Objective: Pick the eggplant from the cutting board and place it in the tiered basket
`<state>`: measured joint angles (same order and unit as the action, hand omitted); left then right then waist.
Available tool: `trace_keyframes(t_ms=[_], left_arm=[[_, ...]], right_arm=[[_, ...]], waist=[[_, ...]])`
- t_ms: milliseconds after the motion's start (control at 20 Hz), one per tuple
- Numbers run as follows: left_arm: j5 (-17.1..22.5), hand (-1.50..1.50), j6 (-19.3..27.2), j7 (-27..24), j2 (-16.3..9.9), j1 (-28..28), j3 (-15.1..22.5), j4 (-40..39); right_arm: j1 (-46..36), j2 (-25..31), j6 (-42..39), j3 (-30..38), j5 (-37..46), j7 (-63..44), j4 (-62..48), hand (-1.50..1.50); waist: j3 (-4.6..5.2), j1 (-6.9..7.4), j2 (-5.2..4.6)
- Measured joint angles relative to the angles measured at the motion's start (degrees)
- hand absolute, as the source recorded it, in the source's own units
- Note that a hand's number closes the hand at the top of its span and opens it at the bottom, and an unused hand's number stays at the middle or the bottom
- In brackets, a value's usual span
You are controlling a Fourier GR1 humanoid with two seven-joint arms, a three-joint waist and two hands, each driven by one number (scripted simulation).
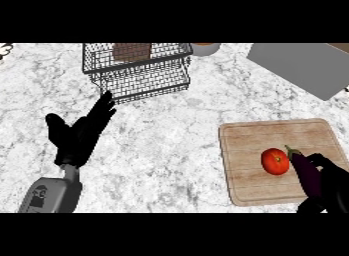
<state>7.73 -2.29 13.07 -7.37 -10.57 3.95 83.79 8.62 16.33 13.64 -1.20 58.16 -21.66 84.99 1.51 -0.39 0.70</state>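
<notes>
A dark purple eggplant point(305, 171) with a green stem lies near the right edge of the wooden cutting board point(251, 150), just right of a red tomato point(275, 161). My right hand point(341, 187) comes in at the lower right with its fingers curled round the eggplant's lower end. The black wire tiered basket point(138, 70) stands at the back, left of centre. My left hand point(82, 132) rests open at the left, fingers pointing up towards the basket.
A brown block point(132, 51) sits in the basket's upper tier. A pale cup point(205, 48) stands right of the basket. A grey slab point(306, 66) lies at the back right. The counter is white marble.
</notes>
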Motion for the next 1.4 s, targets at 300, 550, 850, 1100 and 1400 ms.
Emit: trace_keyframes(t_ms=[300,550,850,1100,1400], left_arm=[[-0.3,0.00,-0.4,-0.2,0.4,-0.1,0.6,0.0],[-0.6,0.00,-0.3,0.4,1.0,-0.8,1.1,0.0],[-0.1,0.00,-0.5,0.0,0.4,-0.1,-0.3,-0.2],[-0.2,0.00,0.1,1.1,0.3,0.3,-0.7,1.2],[-0.8,0.00,0.1,1.0,0.8,1.6,-0.1,1.9]], right_arm=[[-3.8,-1.3,-7.1,-6.1,5.4,-1.4,1.3,1.50],[-12.1,-6.8,-17.3,-12.7,7.3,-4.9,1.6,1.50],[-15.8,-14.0,-19.7,-17.9,2.1,-13.3,9.9,1.50],[-18.3,-15.6,-23.1,-20.3,-1.4,-21.5,24.2,1.50],[-29.3,-16.1,-28.5,-19.9,-1.8,-29.8,34.8,1.50]], waist=[[0.50,0.80,-0.18],[0.00,1.65,-0.39],[-1.16,0.81,-0.52],[-1.39,0.26,-0.38],[-1.44,0.43,-0.46]])
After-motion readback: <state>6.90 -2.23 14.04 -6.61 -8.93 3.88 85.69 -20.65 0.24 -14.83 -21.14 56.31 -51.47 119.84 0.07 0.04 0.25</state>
